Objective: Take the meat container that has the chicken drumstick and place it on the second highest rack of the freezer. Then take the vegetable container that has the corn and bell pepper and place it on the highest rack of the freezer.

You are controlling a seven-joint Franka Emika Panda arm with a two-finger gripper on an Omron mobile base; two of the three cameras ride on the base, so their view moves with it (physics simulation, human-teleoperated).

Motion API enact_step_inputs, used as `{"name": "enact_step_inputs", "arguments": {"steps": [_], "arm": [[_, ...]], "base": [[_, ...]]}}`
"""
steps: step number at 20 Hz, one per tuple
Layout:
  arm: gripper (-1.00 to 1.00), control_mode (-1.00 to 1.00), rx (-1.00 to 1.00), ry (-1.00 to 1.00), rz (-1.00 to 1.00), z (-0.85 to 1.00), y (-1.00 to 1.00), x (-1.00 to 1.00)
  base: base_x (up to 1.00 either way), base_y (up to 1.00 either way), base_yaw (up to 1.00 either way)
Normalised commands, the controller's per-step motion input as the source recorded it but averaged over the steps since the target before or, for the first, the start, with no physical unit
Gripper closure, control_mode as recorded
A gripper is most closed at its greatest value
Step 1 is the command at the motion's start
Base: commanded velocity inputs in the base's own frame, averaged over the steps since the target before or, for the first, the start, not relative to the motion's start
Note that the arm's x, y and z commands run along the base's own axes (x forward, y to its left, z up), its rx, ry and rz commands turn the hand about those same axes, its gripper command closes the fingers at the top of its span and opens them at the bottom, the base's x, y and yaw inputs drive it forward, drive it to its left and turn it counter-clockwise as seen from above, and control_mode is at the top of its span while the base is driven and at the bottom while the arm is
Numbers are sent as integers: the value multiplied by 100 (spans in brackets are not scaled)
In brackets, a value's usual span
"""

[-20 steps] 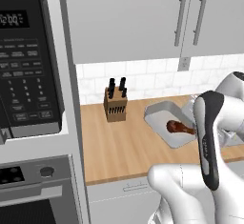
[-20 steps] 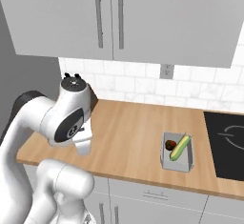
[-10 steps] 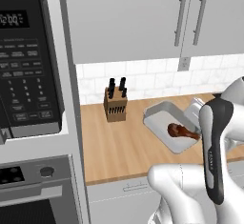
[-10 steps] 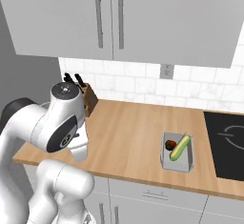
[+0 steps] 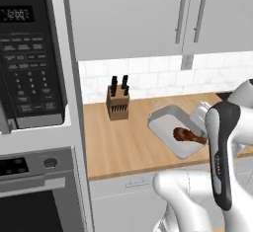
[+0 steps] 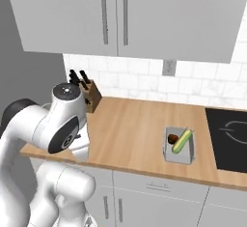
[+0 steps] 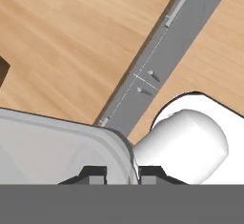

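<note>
Two base cameras look forward and down from behind the arm, sharing the wooden counter [image 5: 123, 142]. The hand camera looks closely down at it.

The meat container [image 5: 168, 125], a shallow light-grey tray, is tilted above the worktop's front edge, its near rim clamped between the gripper [image 7: 121, 171] fingertips. The glossy reddish-brown chicken drumstick [image 5: 188, 136] lies inside it. The vegetable container [image 6: 180, 149] sits near the worktop's front edge, holding the corn [image 6: 182, 141] and the bell pepper [image 6: 171, 138] side by side.
</note>
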Motion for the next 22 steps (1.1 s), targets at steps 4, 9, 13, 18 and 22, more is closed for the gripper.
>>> {"name": "enact_step_inputs", "arguments": {"steps": [4,9,13,18,22], "arm": [[100,100,0,0,0,0,0,0],[100,100,0,0,0,0,0,0],[100,100,0,0,0,0,0,0],[100,100,0,0,0,0,0,0],[100,100,0,0,0,0,0,0]], "base": [[-100,0,1],[-90,24,51],[-44,68,80],[-3,99,68],[60,89,24]]}}
